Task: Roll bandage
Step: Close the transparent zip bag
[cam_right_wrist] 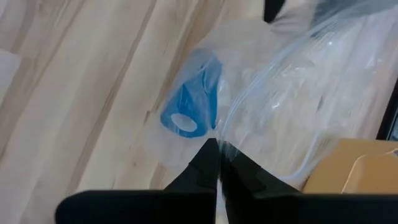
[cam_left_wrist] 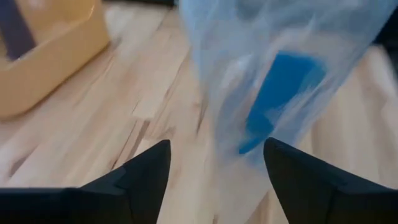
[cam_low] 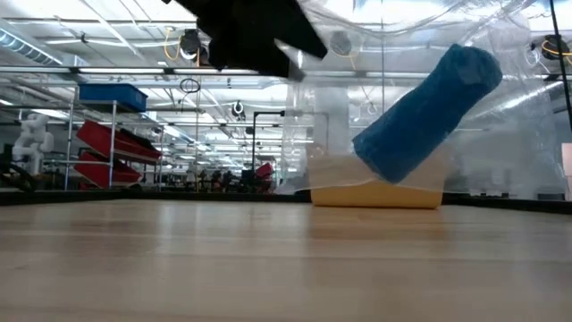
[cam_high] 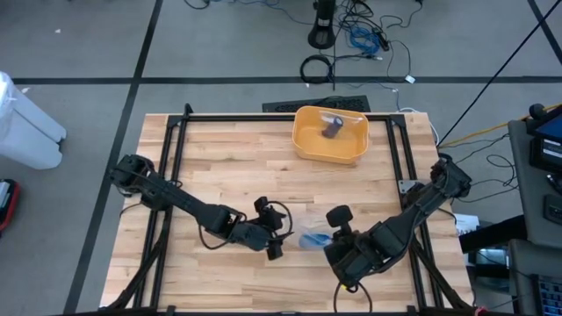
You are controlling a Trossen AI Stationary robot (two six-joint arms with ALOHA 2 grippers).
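- Blue bandage roll (cam_right_wrist: 189,106) sits inside a clear plastic bag (cam_right_wrist: 292,93), tilted, over the wooden table (cam_high: 228,149)
- Right gripper (cam_right_wrist: 217,163): fingers together, pinching the bag's edge; left gripper (cam_left_wrist: 214,165): fingers apart, just beside the bag
- Yellow bin (cam_high: 330,136) at the table's far edge

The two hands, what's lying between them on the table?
In the high view, a clear plastic bag holding the blue bandage roll lies between the left hand and right hand.
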